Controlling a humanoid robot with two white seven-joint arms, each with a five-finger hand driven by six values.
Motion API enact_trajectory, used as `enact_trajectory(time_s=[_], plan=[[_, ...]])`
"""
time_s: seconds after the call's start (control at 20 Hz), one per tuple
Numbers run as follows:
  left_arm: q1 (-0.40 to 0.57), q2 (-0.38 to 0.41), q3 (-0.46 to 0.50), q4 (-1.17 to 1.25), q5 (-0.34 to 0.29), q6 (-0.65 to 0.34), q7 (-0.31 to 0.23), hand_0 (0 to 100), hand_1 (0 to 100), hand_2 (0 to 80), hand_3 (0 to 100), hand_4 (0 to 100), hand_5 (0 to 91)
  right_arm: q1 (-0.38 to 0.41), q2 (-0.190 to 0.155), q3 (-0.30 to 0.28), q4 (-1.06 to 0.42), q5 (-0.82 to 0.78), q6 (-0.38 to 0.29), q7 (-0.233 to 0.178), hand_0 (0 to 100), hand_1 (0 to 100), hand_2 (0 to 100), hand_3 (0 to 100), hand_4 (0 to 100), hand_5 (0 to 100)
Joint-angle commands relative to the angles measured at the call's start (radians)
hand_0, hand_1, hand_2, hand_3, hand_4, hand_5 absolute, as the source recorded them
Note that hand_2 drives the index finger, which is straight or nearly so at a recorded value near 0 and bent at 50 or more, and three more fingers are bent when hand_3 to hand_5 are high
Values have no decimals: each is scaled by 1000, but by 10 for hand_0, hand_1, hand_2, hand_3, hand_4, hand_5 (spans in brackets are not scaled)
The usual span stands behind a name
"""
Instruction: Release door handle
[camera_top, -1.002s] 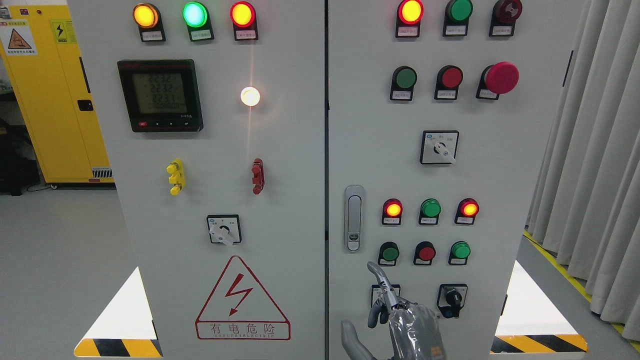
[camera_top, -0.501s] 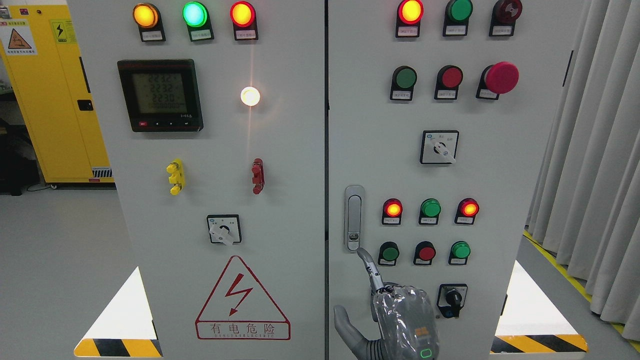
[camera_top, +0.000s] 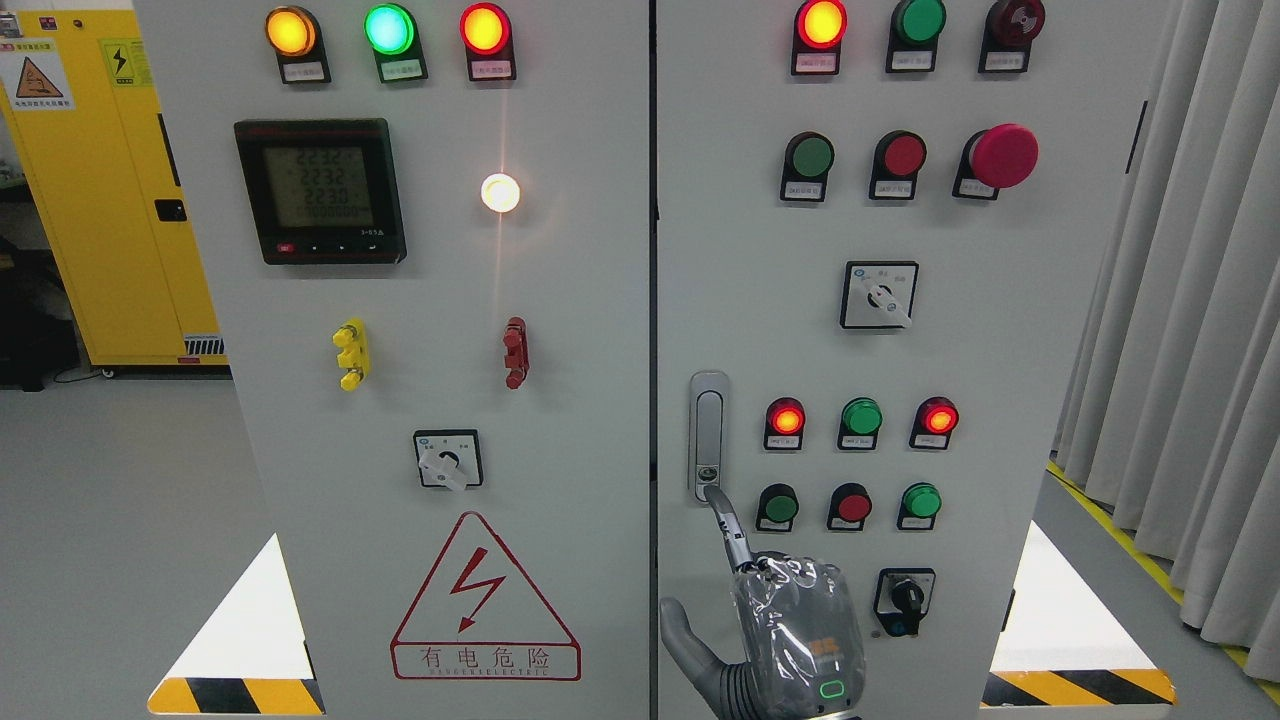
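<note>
The right hand (camera_top: 770, 610) came up from the bottom edge, right of the middle, wrapped in clear film. Its index finger (camera_top: 724, 520) was stretched out, the other fingers curled into the palm and the thumb spread to the side; it gripped nothing. The fingertip sat at the lower end of the door handle (camera_top: 708, 435), on or just at the small round release button (camera_top: 707, 474); whether it actually pressed could not be told.

The handle lay flat in its recess on the right door (camera_top: 1000, 350), beside the seam between the doors.

To do this step well, the push probably needed to go straight into the button, squarely centred, so the tip did not slide off. The push buttons (camera_top: 778, 507) just beside it should be kept clear of.
</note>
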Motion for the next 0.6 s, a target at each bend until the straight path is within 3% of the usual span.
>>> enact_trajectory(time_s=[0.0,0.55], plan=[[0,0,0,0,0,1,0,120,556,0,0,0,0,-15,7,28,29,22,19,-1,373,342,0,1000,1000,1000],[0,0,0,0,0,1,0,120,556,0,0,0,0,-38,10,25,42,22,24,-1,373,341,0,1000,1000,1000]])
